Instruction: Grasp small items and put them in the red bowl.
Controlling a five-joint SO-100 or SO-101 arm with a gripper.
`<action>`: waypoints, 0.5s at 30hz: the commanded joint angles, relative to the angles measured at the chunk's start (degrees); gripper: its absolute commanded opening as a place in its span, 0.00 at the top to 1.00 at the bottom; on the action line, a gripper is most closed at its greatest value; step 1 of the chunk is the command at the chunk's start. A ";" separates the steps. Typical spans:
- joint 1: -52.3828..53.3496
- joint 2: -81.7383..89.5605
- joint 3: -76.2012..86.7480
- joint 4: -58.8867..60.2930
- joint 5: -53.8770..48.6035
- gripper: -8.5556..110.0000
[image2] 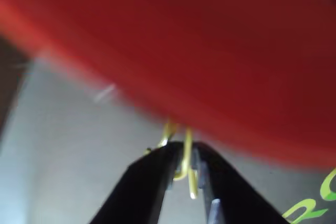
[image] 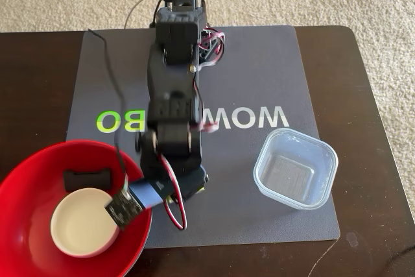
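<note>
The red bowl (image: pixel 26 231) sat at the lower left of the fixed view, and inside it the small white bowl (image: pixel 81 222) and the black clip (image: pixel 84 178) were seen. The clear container (image: pixel 296 168) lay well apart on the grey mat (image: pixel 259 69), at the right. The arm (image: pixel 172 102) was stretched forward and down beside the red bowl's rim. In the blurred wrist view, the gripper (image2: pixel 185 167) was pinched on the yellow-green clothespin (image2: pixel 186 153), mostly hidden between its jaws.
</note>
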 commanded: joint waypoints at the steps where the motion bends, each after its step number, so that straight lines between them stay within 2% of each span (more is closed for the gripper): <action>1: -6.33 13.97 -0.70 0.44 -0.35 0.93; 4: -9.67 21.36 -0.53 0.53 -0.53 0.93; 7: -7.91 26.19 -1.58 0.09 -0.09 0.93; 11: 5.19 23.20 -5.98 -0.09 1.14 0.93; 15: 19.51 7.21 -21.88 0.26 2.37 0.93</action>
